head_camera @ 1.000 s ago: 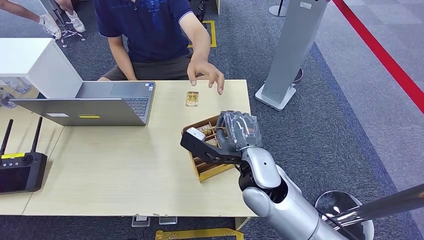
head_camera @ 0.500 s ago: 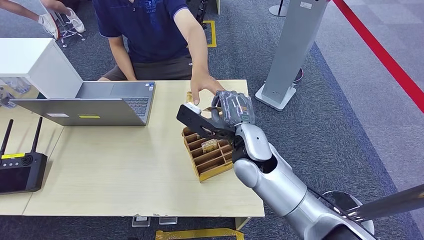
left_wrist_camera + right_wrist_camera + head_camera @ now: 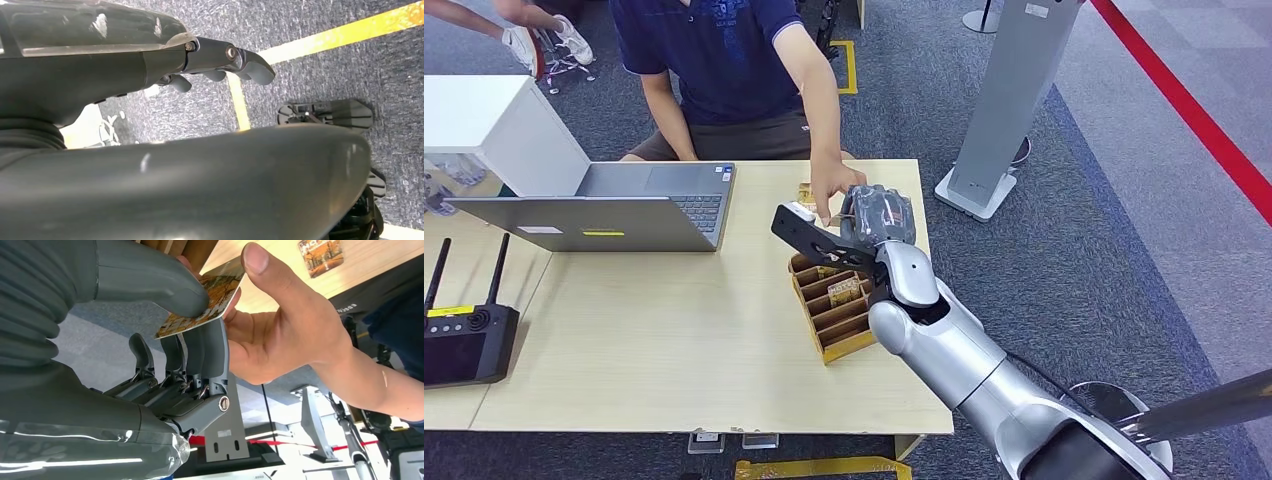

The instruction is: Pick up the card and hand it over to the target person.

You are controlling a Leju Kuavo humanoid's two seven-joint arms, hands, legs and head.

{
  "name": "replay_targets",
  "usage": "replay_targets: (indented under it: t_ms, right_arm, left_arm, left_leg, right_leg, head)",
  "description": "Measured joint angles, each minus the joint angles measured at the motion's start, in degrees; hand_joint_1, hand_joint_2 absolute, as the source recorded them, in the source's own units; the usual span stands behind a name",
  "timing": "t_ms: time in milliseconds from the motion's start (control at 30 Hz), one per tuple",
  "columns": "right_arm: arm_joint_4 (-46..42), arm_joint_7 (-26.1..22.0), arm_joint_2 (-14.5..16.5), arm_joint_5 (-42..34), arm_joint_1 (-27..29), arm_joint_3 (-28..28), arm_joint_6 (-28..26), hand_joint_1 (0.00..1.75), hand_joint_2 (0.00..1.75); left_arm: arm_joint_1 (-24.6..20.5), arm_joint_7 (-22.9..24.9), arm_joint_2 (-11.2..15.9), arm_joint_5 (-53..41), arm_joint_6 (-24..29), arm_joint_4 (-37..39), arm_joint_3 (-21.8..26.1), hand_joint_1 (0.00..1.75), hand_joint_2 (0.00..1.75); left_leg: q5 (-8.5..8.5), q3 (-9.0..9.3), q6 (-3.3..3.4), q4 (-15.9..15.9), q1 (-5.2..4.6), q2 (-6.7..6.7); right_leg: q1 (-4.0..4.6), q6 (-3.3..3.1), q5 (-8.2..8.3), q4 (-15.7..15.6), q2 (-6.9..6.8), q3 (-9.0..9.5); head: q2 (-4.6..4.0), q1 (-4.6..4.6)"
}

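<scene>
My right hand is raised above the far end of the wooden card rack, close to the table's far edge. In the right wrist view its thumb and fingers pinch a picture card. The seated person's hand holds the same card from the other side, thumb on its top edge. The person's hand meets mine in the head view. A second card lies flat on the table. My left hand hangs over the carpet, its fingers holding nothing.
An open laptop stands at the back left of the table. A black device with two antennas sits at the left edge, a white box beyond it. A grey floor stand rises to the right of the table.
My right hand rose from the rack and moved toward the person with the card. The person's hand came down from above the table card and took hold of my card.
</scene>
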Motion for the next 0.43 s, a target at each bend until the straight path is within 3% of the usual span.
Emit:
replay_targets:
  t_ms: [67, 433]
  right_arm:
    - [-0.6, 0.1, -0.2, 0.1, 0.1, -0.1, 0.2, 0.0, 1.75]
    - [-9.9, 0.5, -2.8, -0.7, 1.2, -1.5, 0.0, 0.0, 1.75]
  left_arm:
    - [-0.2, -0.2, 0.1, -0.4, -0.1, 0.0, -0.4, 0.0, 0.0]
    - [1.0, -0.6, 0.0, 1.2, 0.0, 0.1, 1.3, 0.0, 0.0]
  left_leg:
    - [-0.01, -0.01, 0.0, 0.0, 0.0, -0.01]
    - [-0.05, -0.08, 0.01, 0.1, 0.0, -0.01]
  right_leg:
    - [0.0, 0.0, -0.01, 0.0, -0.01, -0.01]
    - [0.0, 0.02, -0.04, 0.1, -0.01, -0.09]
  head:
    - [0.0, 0.0]
    - [0.0, 0.0]
